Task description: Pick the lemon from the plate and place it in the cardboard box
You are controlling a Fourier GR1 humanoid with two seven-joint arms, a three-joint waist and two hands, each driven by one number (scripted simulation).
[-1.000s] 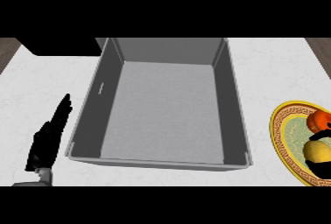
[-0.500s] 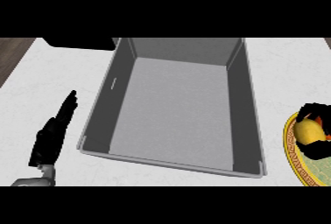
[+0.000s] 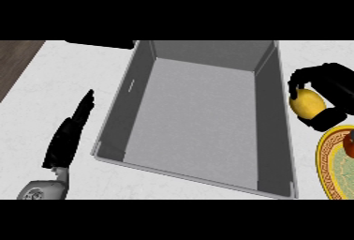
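A yellow lemon (image 3: 308, 103) is held up off the plate, with my right hand (image 3: 333, 86) shut on it, fingers and thumb curled round it. It hangs just right of the box's right wall. The grey open box (image 3: 123, 114) fills the middle of the head view and has nothing in it. The yellow-rimmed plate (image 3: 326, 161) shows at the lower right edge, with a small red-orange thing (image 3: 350, 143) on it, cut off by the frame. My left hand (image 3: 68, 136) rests open at the left of the box, fingers straight and pointing away.
The white counter (image 3: 41, 103) runs left of the box. A strip of dark wood floor (image 3: 14, 58) shows past the counter's edge at the top left. A dark object (image 3: 100, 44) sits behind the box's far left corner.
My right hand has lifted the lemon off the plate and carried it up and left towards the box's right wall. The view has shifted, so box and plate sit differently. The left hand stays still.
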